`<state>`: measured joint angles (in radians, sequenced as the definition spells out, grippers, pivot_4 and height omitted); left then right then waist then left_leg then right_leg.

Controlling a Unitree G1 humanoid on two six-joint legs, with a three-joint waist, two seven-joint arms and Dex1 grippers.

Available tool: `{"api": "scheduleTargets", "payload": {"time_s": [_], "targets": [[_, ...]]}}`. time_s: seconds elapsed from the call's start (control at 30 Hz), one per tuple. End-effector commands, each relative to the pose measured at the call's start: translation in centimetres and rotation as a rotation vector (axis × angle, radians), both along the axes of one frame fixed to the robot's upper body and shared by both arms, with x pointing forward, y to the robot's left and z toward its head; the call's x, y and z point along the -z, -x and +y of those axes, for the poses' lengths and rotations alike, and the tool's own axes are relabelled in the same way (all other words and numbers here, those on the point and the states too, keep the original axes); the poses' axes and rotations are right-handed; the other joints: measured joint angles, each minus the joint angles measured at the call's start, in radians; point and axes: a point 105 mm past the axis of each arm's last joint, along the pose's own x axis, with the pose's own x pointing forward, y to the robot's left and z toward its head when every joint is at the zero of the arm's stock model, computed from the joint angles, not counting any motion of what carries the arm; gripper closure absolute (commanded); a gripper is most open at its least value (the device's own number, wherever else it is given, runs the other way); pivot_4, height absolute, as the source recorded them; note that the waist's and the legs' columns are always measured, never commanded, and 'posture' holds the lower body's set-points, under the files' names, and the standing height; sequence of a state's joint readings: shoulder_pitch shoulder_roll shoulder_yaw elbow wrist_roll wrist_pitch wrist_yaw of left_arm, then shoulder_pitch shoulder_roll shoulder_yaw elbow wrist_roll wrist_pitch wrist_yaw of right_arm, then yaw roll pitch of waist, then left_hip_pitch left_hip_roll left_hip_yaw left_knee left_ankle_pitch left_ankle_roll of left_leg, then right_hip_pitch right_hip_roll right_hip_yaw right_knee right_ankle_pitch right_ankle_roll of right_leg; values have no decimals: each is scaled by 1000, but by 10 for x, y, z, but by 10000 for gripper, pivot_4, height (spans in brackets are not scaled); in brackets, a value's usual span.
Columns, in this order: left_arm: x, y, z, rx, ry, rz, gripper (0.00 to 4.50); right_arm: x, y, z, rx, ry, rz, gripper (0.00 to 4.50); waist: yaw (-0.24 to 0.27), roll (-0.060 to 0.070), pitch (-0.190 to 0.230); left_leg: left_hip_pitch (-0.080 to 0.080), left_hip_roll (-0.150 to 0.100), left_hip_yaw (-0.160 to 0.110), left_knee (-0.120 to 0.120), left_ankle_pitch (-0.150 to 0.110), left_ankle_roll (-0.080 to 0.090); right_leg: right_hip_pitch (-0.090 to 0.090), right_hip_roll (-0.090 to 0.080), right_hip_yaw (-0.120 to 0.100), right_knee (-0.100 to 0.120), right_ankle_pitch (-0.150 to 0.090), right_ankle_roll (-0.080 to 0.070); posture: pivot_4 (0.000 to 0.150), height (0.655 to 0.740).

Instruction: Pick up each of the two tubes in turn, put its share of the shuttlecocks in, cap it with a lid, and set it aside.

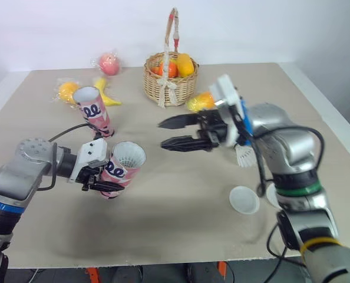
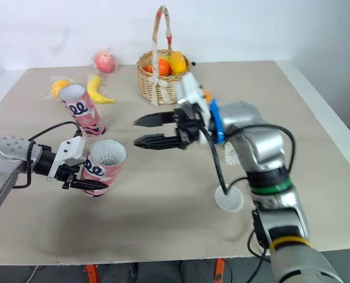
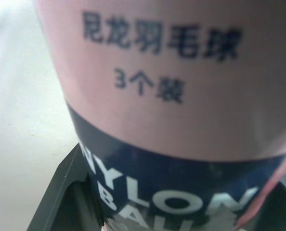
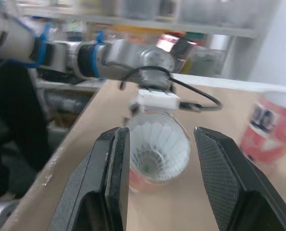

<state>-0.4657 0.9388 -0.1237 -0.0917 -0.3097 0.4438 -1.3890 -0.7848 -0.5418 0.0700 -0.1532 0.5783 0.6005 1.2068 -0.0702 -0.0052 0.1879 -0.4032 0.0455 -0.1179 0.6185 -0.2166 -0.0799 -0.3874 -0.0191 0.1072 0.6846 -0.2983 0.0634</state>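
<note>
The left end effector [image 1: 106, 180] pinches a pink tube [image 1: 125, 165], tilted, a shuttlecock [image 4: 157, 144] inside; the right end effector [image 1: 162, 134] hangs spread near its mouth; the second tube [image 1: 95, 111] stands upright on the desk [image 1: 181, 230] behind; a white lid [image 1: 244, 199] lies toward the right.

At the far side of the beige cloth-covered surface [image 1: 181, 230] before me stands a woven wicker basket [image 1: 184, 88] with a tall handle, holding an orange fruit [image 1: 170, 69] and a yellow one. To my left of it lie a yellow banana [image 1: 106, 93], a wrapped orange-yellow fruit [image 1: 67, 91] and a wrapped pink fruit [image 1: 108, 63]. A further yellow fruit [image 1: 200, 102] sits just beside the basket, on my right.
</note>
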Motion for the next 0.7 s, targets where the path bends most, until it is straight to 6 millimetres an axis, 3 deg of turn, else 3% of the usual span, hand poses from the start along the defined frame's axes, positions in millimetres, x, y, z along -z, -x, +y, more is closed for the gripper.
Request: {"api": "scheduleTargets", "payload": {"time_s": [0.03, 0.1, 0.23, 0.37, 0.7], "targets": [[14, 6, -1, -3, -11, 56, 18263, 22, -16, -47, 387, 19, 32, 21481, 5, -1, -1, 0, 0, 0, 0, 0, 0, 1, 0, 0, 0, 0, 1, 1500, 7400], [15, 7, -1, -5, -11, 57, 18263, 37, -7, -66, 480, 30, 92, 21481, 8, 0, 0, -2, 0, 1, 0, 0, 0, 0, -1, -1, -1, -1, 1, 1500, 7400], [18, 8, 0, -8, -10, 63, 18263, 64, 32, -92, 526, 98, 220, 21481, 6, 5, -1, 0, -1, 3, 0, -1, 1, -1, -1, 1, -1, -1, 1, 1500, 7400], [20, 8, 2, -5, -16, 71, 18263, 85, 42, -108, 623, 182, 295, 21481, 3, 4, -1, 1, 0, 4, 1, -1, 2, 1, -1, 1, -1, -3, 4, 1500, 7400], [20, 6, 2, -4, -21, 61, 18263, 109, -8, -137, 997, 219, 280, 21481, -4, 3, -1, 1, 0, 6, 4, 0, 1, 1, -1, 4, -1, -1, 11, 1500, 7400]]}}
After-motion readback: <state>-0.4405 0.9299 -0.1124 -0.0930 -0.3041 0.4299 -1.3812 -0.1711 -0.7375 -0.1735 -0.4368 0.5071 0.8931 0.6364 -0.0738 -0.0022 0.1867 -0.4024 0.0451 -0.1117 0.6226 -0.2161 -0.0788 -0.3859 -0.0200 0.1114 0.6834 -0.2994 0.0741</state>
